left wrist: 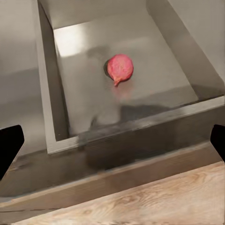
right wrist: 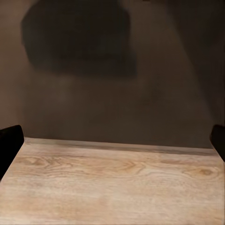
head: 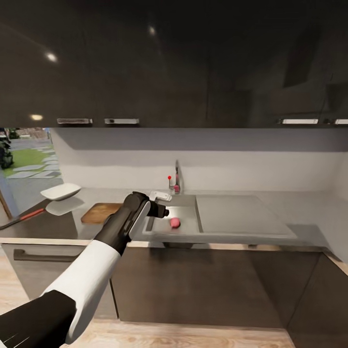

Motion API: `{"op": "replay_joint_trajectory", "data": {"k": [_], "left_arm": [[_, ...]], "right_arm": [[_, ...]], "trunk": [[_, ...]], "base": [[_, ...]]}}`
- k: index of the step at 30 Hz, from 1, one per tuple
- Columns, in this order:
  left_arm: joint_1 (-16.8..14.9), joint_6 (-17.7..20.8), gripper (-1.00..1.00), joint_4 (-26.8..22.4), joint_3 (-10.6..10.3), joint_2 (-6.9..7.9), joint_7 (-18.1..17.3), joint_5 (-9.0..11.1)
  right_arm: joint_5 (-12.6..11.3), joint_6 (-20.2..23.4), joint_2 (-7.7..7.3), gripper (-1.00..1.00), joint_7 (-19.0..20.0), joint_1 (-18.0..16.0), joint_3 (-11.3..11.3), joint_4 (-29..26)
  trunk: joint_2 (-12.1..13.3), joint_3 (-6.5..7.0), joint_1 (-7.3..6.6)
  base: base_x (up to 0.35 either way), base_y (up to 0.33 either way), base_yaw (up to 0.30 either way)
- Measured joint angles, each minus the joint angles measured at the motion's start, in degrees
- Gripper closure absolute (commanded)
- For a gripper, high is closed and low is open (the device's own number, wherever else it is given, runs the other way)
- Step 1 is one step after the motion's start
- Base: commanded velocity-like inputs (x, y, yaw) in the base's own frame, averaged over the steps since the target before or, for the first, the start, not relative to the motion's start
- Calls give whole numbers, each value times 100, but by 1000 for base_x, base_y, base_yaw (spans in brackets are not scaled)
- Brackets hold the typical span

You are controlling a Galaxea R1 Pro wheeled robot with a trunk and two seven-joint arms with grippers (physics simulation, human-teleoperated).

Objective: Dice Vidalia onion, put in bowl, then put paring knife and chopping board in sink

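Glossy black upper cabinets [head: 145,63] hang over the kitchen's grey countertop [head: 270,203], with dark lower cabinets [head: 203,285] beneath it and pale wood plank floor [head: 193,338] at their foot. Set into that worktop is the sink [head: 186,224], a steel basin with a chrome tap [head: 177,179] at its back edge carrying a small red knob. On the basin floor lies the Vidalia onion [head: 174,222], a small pinkish-red bulb, apart from the walls. From beside the sink's front corner the left arm [head: 96,261] reaches up and forward, white forearm and black wrist angled toward the basin, and the left gripper [head: 162,211] hovers just above the basin's near side, short of the onion and not touching it. Through its wrist camera the onion [left wrist: 120,68] sits between two dark fingertips [left wrist: 9,145] spread wide at the frame's edges, so the jaws stand apart and hold nothing. Beyond the arm from the sink, the chopping board [head: 99,212] lies flat on the counter, then the white bowl [head: 61,191], with the red-handled paring knife [head: 24,216] farther out. At the right wrist, the right gripper's fingertips [right wrist: 10,140] are likewise spread wide, facing plank floor [right wrist: 117,183] and a dark cabinet front [right wrist: 112,70].
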Motion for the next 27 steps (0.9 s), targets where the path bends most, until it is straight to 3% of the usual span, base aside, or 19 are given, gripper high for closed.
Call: {"op": "replay_joint_trajectory", "data": {"k": [5,7,9,14,18,27], "left_arm": [[0,-41,-100,149,1,-10,0,3],[0,-236,-100,281,1,-17,4,6],[0,-635,-100,611,3,-28,6,142],[0,-764,-100,782,0,-32,6,604],[0,-789,-100,809,-4,-38,6,767],[0,-796,-100,824,-14,-40,9,812]], "right_arm": [[0,1,7,-100,0,0,0,0],[0,1,9,-100,0,0,0,0],[0,2,9,-100,0,0,0,0],[0,7,9,-100,0,0,0,0],[0,8,9,-100,-2,0,0,0],[0,5,9,-100,0,0,0,1]], "trunk": [[0,0,0],[0,0,0],[0,0,0],[-1,0,0],[-1,0,0],[0,0,2]], "base": [[314,0,0],[306,0,0],[299,0,0],[293,0,0],[289,-9,0],[210,-187,0]]}}
